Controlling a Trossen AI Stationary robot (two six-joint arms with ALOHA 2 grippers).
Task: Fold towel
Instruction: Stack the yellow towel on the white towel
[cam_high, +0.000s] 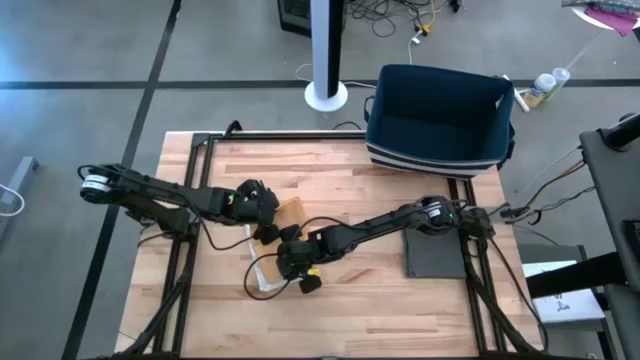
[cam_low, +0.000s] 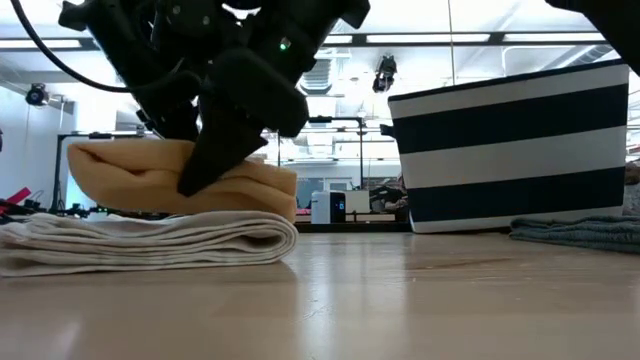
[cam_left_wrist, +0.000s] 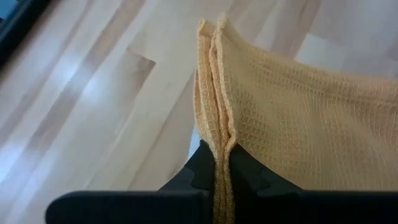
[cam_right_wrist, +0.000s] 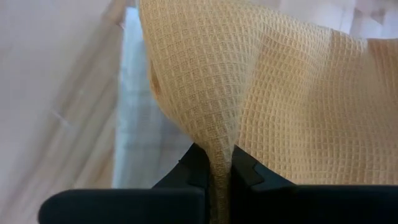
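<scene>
The yellow towel (cam_high: 289, 210) lies near the middle of the wooden table (cam_high: 340, 160), and it rests on top of a folded white towel (cam_low: 150, 240), as the low view shows. In the high view the white towel reaches out from under the yellow one toward the front edge of the table.

The left arm comes from the left edge of the table, stretched low and almost straight toward the yellow towel. The left gripper (cam_left_wrist: 221, 174) is closed on the yellow towel: in its wrist view two layers of the towel's edge are pinched between the dark fingers (cam_left_wrist: 249, 177).

The right arm comes from the right side of the table and reaches diagonally across it, also low and long, to the front side of the yellow towel. The right gripper (cam_right_wrist: 219, 167) is closed on the yellow towel too; a fold of the waffle cloth hangs into the fingers (cam_right_wrist: 189, 168) and is squeezed there.

Behind the yellow towel, at the far edge of the table, stands a navy basket (cam_high: 440, 120) with white stripes. To the right of the towel a dark grey cloth (cam_high: 435, 253) lies flat on the table.
</scene>
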